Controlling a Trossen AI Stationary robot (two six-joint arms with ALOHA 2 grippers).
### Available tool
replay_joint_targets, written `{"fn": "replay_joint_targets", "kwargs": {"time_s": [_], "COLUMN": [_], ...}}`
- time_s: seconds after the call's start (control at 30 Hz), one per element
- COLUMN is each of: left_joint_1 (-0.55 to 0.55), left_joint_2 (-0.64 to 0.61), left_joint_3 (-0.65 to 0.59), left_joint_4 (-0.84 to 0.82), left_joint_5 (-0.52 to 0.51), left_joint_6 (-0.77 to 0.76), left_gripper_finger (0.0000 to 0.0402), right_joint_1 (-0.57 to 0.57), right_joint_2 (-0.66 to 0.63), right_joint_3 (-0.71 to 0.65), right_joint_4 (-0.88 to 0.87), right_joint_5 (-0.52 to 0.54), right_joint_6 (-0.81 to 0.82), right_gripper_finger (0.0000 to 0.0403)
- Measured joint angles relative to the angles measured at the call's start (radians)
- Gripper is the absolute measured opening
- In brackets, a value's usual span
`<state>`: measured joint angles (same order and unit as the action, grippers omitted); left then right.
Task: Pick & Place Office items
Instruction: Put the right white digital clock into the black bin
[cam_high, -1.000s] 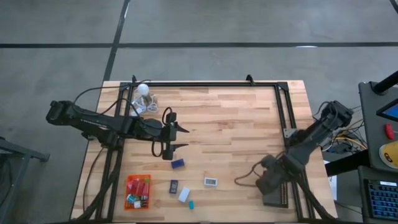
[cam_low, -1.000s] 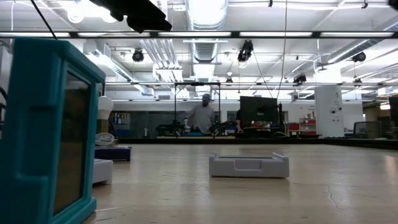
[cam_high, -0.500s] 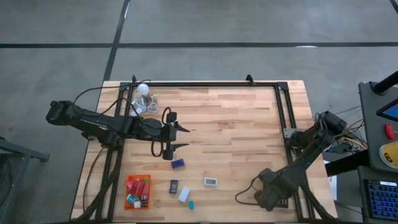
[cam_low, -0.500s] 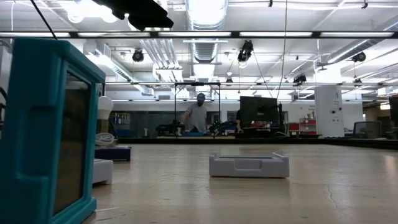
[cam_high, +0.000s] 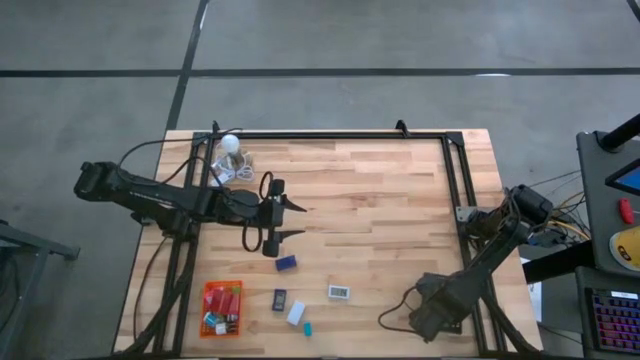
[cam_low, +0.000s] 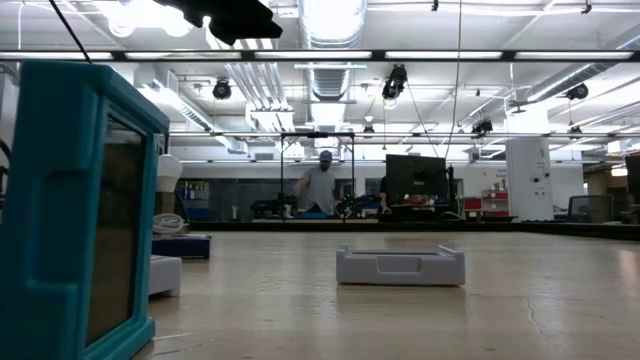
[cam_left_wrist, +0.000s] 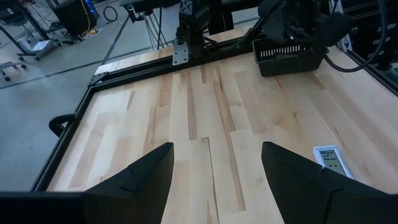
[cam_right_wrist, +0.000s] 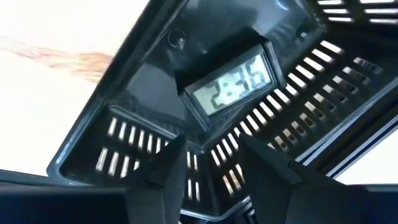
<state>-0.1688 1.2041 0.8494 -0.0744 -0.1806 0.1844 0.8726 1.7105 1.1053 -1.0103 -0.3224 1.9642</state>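
In the right wrist view my right gripper (cam_right_wrist: 211, 146) stands open, pointing down into the black ribbed tray (cam_right_wrist: 323, 68) at the table's near right. A black digital clock (cam_right_wrist: 233, 84) lies on the tray's floor, face up, just beyond the fingertips and untouched. Loose office items rest on the wood at the near left: a navy block (cam_high: 286, 263), a small dark piece (cam_high: 279, 299), a white block (cam_high: 296, 314), a teal piece (cam_high: 308, 327) and a white clock (cam_high: 339, 292). My left gripper (cam_high: 290, 221) hangs open above the table's left middle, holding nothing.
An orange tray (cam_high: 206, 290) with several pieces stands at the near left corner. A white bulb with coiled cord (cam_high: 231, 145) lies at the far left. A black frame (cam_high: 330, 134) runs along the far and side edges. Bare wood lies between the arms.
My right gripper has gone down and toward the table's near edge, and now covers the black tray in the high view. The loose items have kept their places.
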Motion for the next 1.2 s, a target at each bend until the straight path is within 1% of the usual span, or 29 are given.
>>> {"fn": "replay_joint_targets", "kwargs": {"time_s": [0.27,0.47,0.63,0.73,0.8,0.87,0.93,1.0,1.07,1.1,1.13,1.2], "left_joint_1": [0.0,0.0,0.0,0.0,0.0,0.0,0.0,0.0,0.0,0.0,0.0,0.0], "left_joint_2": [0.0,0.0,0.0,0.0,0.0,0.0,0.0,0.0,0.0,0.0,0.0,0.0], "left_joint_3": [-0.002,-0.002,-0.002,-0.002,-0.002,-0.002,-0.002,-0.002,-0.002,-0.002,-0.002,-0.002], "left_joint_4": [0.0,0.0,0.0,0.0,0.0,0.0,0.001,0.003,0.004,0.003,0.003,0.003], "left_joint_5": [0.0,0.0,0.0,0.0,0.0,0.0,0.0,0.0,0.0,0.0,0.0,0.0], "left_joint_6": [0.0,0.0,0.003,0.004,0.006,0.007,0.007,0.007,0.007,0.007,0.007,0.007], "left_gripper_finger": [0.0248,0.0248,0.0248,0.0248,0.0248,0.0248,0.0248,0.0248,0.0248,0.0248,0.0248,0.0248], "right_joint_1": [0.0,0.0,0.0,0.0,0.0,0.0,0.0,0.0,0.0,0.0,0.0,-0.001], "right_joint_2": [0.0,0.0,-0.001,-0.001,-0.002,-0.003,-0.003,-0.003,-0.003,-0.003,-0.002,-0.002], "right_joint_3": [0.0,0.001,0.064,0.128,0.176,0.229,0.28,0.324,0.361,0.375,0.39,0.408], "right_joint_4": [-0.003,0.004,-0.001,-0.006,-0.008,-0.007,-0.007,0.002,0.024,0.04,0.061,0.103], "right_joint_5": [0.0,0.0,0.016,0.077,0.139,0.231,0.371,0.546,0.734,0.809,0.874,0.945], "right_joint_6": [-0.001,-0.05,-0.095,-0.125,-0.17,-0.235,-0.311,-0.401,-0.525,-0.594,-0.666,-0.808], "right_gripper_finger": [0.0174,0.0183,0.0178,0.0176,0.0176,0.0176,0.0176,0.0174,0.0173,0.0173,0.0173,0.0173]}}
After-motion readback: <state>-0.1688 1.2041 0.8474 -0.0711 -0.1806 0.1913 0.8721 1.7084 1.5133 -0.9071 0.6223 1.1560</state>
